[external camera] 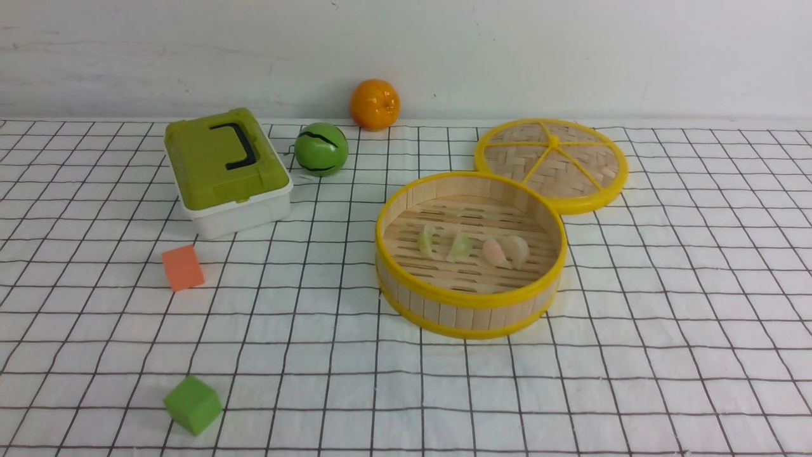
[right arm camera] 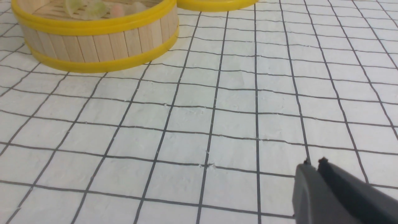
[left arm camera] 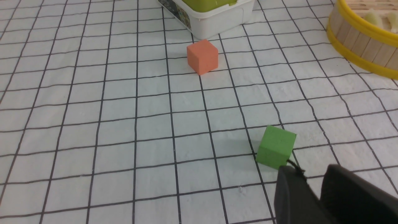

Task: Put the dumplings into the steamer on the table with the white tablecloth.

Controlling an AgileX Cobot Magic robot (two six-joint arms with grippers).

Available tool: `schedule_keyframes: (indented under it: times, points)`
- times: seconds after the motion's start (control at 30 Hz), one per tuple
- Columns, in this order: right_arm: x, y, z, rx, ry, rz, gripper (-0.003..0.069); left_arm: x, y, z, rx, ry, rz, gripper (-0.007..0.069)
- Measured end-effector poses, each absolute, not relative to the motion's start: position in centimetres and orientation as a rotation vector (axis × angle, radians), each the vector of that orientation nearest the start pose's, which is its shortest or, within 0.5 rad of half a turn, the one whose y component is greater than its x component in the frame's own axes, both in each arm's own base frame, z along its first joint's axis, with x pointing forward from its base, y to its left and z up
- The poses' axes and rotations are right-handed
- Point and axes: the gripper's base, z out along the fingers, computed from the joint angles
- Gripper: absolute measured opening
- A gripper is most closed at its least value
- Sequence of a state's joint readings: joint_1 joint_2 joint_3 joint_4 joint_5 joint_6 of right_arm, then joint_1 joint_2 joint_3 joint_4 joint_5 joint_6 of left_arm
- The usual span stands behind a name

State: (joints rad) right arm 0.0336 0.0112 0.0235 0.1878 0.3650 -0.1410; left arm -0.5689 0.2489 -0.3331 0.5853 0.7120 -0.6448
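- We see all four dumplings inside the steamer (external camera: 471, 298) on the counter's white tablecloth (external camera: 304, 381); in the front view, one green dumpling (external camera: 425, 241) lies toward nine o'clock, the other green dumpling (external camera: 460, 246) near the middle, the pink dumpling (external camera: 495, 253) toward four and the whitish dumpling (external camera: 517, 252) toward three.
- We judge them light, soft and perhaps slippery, their thin-looking skins easy to tear or dent.
- If one needs shifting, we would pinch its plump middle gently across the crescent, sparing the thin ends.
- Our left hand (left arm camera: 314, 169) stands a little open, nothing between its tips; our right hand (right arm camera: 314, 161) has its tips close together and holds nothing we can see, though we cannot tell whether they meet.
- The steamer has upright pale wooden slats, smooth yellow rims and a slotted floor; we expect it stiff and fairly light, best taken by opposite walls at three and nine.
- At one o'clock from it lies the round lid (external camera: 507, 158), woven flat between yellow spokes.
- The orange block (external camera: 183, 268) toward nine and green block (external camera: 193, 405) toward eight look matte, square-edged and foamy.
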Motion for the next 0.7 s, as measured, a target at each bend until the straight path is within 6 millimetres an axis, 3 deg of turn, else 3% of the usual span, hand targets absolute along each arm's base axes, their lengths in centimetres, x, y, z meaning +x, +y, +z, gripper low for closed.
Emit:
schedule_keyframes:
  times: [0.2,0.33,0.4,0.53,0.7]
  points:
    - [5.4,0.8,17.2,-0.044,1.878,0.109,0.0046,5.2,0.2,25.1,0.098,1.874,-0.174,0.0128]
    - [5.4,0.8,17.2,-0.044,1.878,0.109,0.0055,4.8,-0.4,24.0,0.048,1.657,-0.224,0.0007]
    - [5.4,0.8,17.2,-0.044,1.878,0.109,0.0058,4.9,-0.5,23.1,0.004,1.597,-0.209,-0.0013]
    - [5.4,0.8,17.2,-0.044,1.878,0.109,0.0064,5.6,-0.2,20.0,-0.058,1.604,-0.116,-0.0013]
    - [5.4,0.8,17.2,-0.044,1.877,0.109,0.0076,5.6,-0.2,18.2,-0.009,1.744,-0.047,-0.0013]
